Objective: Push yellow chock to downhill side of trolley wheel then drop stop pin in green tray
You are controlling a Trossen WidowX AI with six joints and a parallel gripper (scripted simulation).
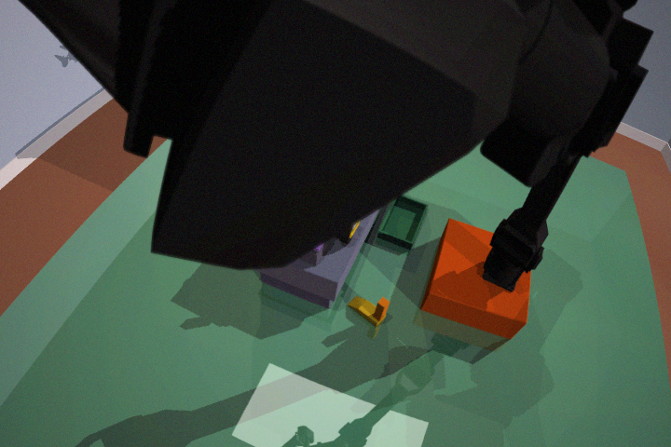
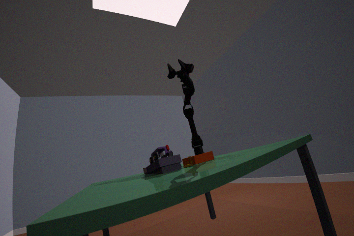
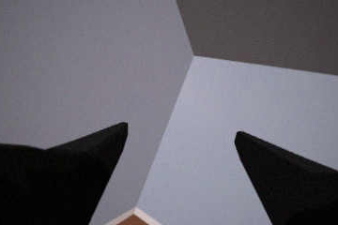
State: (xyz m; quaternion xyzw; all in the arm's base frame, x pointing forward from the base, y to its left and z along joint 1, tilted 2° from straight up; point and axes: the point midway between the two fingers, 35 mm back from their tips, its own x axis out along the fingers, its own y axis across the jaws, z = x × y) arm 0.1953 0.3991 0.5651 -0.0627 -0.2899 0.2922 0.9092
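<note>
My gripper [image 2: 173,62] [image 3: 182,132] is open and empty, high above the table; its fingers stand wide apart in the wrist view. The purple trolley [image 2: 162,147] stands on the grey-purple ramp [image 1: 305,287] [image 2: 170,161]; in the top view the arm hides most of it. The red pin head [image 2: 167,147] shows at the trolley's uphill end. The yellow chock [image 1: 365,308] [image 2: 190,161], with its orange handle, sits on the table beside the ramp, apart from the trolley. The green tray [image 1: 394,243] lies beyond the chock, beside the ramp; no pin shows in its visible part.
An orange block [image 1: 455,248] [image 2: 205,157] under the arm's base stands right of the chock and tray in the top view. The green table [image 1: 135,369] [image 2: 127,204] carries everything. The wrist view shows only walls, ceiling and a bit of floor behind the fingers.
</note>
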